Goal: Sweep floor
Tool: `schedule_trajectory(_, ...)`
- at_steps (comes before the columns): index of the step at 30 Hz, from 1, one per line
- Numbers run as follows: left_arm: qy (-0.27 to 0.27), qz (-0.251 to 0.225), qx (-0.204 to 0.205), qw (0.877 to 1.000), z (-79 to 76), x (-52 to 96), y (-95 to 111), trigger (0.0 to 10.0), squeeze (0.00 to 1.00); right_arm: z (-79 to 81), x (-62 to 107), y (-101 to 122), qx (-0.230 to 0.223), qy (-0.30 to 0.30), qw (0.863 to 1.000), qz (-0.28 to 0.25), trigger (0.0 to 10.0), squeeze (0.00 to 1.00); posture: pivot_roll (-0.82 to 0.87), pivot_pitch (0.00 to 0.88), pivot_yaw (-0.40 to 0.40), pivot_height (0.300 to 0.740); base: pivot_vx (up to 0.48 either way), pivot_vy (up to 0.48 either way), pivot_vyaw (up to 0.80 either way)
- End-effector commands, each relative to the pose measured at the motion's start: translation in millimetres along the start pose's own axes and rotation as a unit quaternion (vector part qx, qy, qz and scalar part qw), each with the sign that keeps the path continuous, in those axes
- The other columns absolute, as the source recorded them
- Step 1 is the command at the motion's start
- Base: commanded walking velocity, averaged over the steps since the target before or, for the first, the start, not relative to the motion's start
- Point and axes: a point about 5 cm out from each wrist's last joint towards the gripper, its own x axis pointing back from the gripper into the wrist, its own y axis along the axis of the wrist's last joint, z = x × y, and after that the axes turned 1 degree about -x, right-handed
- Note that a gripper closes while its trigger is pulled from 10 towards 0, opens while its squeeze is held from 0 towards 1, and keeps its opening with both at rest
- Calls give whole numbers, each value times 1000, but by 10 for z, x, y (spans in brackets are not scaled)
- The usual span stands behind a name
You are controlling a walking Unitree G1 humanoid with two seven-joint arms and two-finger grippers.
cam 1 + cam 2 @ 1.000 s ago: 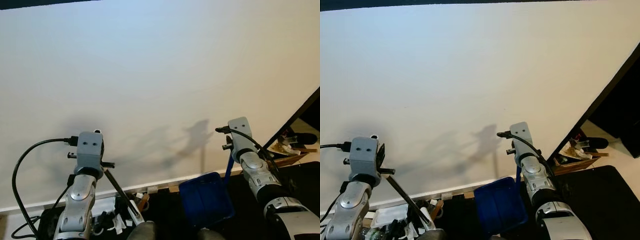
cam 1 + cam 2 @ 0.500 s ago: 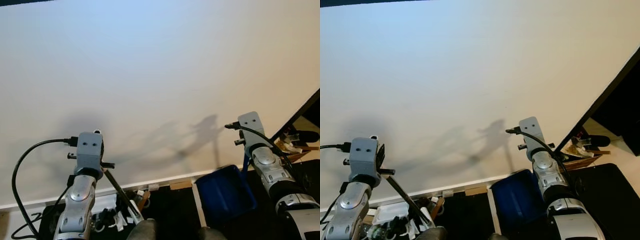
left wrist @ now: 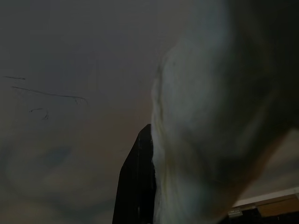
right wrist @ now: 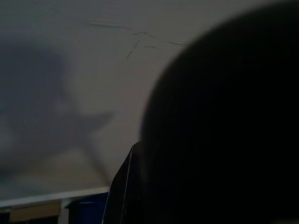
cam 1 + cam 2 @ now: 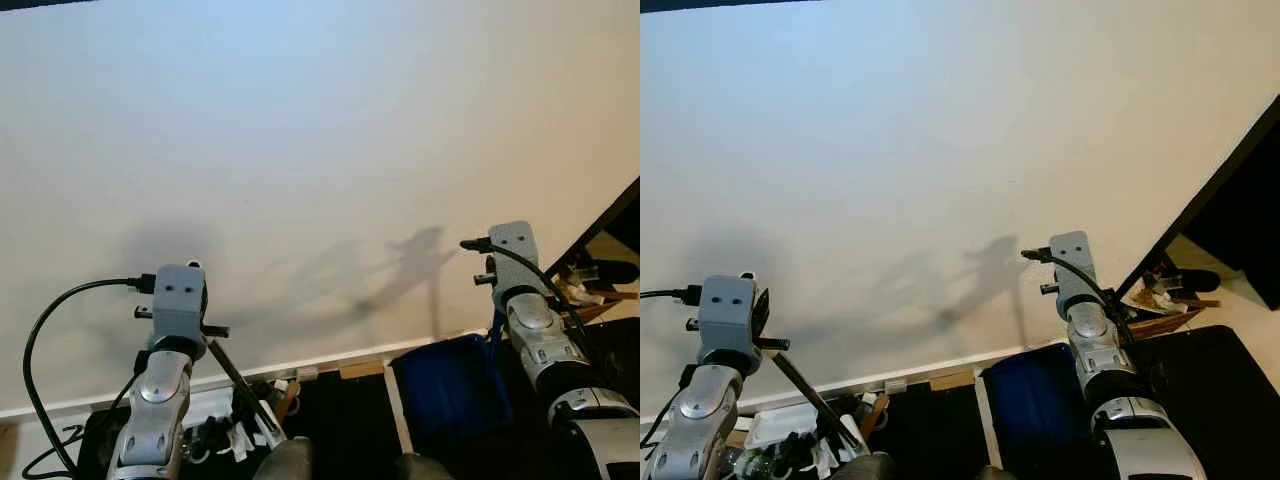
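1. At the lower left of the frame, a thin dark handle (image 5: 238, 388), judged to be the broom's, is seen below the left gripper (image 5: 178, 296); whether the jaws are closed on it cannot be told.
2. At the lower right, a blue dustpan (image 5: 447, 388) hangs below the right gripper (image 5: 513, 258); its jaw state cannot be told either.
3. Along the lower left edge, litter (image 5: 240, 436) lies on the dark floor (image 5: 345, 425), so sweeping is judged unfinished.
4. Beyond, the white wall (image 5: 320, 150) is faced.

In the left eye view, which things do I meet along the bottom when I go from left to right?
Black cable → left arm → thin black handle → blue dustpan → right arm → box of clutter.
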Motion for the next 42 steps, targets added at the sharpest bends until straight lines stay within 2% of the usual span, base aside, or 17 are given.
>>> schedule_trajectory(1, 0, 1, 1, 1000, 12, 19, 0, 10000, 0, 16, -11, 40, -22, -2, 1000, -12, 10000, 0, 199, 56, 2, 740, 0, 0, 0)
schedule_trajectory(5, 0, 1, 1, 1000, 12, 18, 0, 10000, 0, 46, -12, 95, -32, 12, 999, -33, 10000, 0, 200, 55, 0, 740, 0, 0, 0)
schedule_trajectory(6, -1, 1, 2, 1000, 11, 20, -1, 10000, 0, 86, -3, 145, -35, 29, 997, -55, 10000, 0, 200, 55, 0, 740, 0, 0, 0)
schedule_trajectory(9, -1, 1, 2, 1000, 10, 22, -1, 10000, 0, 110, 5, 172, -36, 40, 996, -69, 10000, 0, 199, 55, -1, 740, 0, 0, 0)
schedule_trajectory(11, -1, 1, 2, 1000, 8, 22, -1, 10000, 0, 173, 32, 232, -32, 65, 992, -99, 10000, 0, 199, 55, -2, 740, 0, 0, 0)
schedule_trajectory(14, -1, 2, 2, 1000, 8, 23, -2, 10000, 0, 209, 48, 241, -27, 76, 991, -109, 10000, 0, 196, 55, -1, 740, 0, 0, 0)
schedule_trajectory(15, -2, 2, 2, 1000, 4, 22, -3, 10000, 0, 271, 72, 232, -19, 91, 989, -114, 10000, 0, 197, 56, -1, 740, 0, 0, 0)
schedule_trajectory(18, -2, 2, 3, 1000, 1, 21, -2, 10000, 0, 321, 89, 161, -1, 94, 990, -101, 10000, 0, 197, 56, 0, 740, 0, 0, 0)
schedule_trajectory(24, -2, 2, 3, 1000, 3, 26, -3, 10000, 0, 294, 97, 160, 10, 87, 990, -108, 10000, 0, 195, 60, 1, 740, 0, 0, 0)
schedule_trajectory(29, -4, 3, 3, 1000, -10, 29, -10, 10000, 0, 126, 75, 247, 11, 67, 989, -130, 10000, 0, 185, 63, 1, 740, 0, 0, 0)
schedule_trajectory(33, -5, 3, 4, 1000, -21, 25, -9, 10000, 0, 66, 70, 277, 7, 59, 989, -137, 10000, 0, 185, 63, 1, 740, 0, 0, 0)
schedule_trajectory(35, -6, 3, 6, 1000, -34, 21, -6, 10000, 0, -27, 62, 291, 10, 41, 989, -140, 10000, 0, 184, 64, -2, 740, 0, 0, 0)
schedule_trajectory(42, -7, 4, 6, 1000, -39, 24, -12, 10000, 0, 27, 66, 212, 5, 48, 991, -122, 10000, 0, 185, 66, 2, 740, 0, 0, 0)
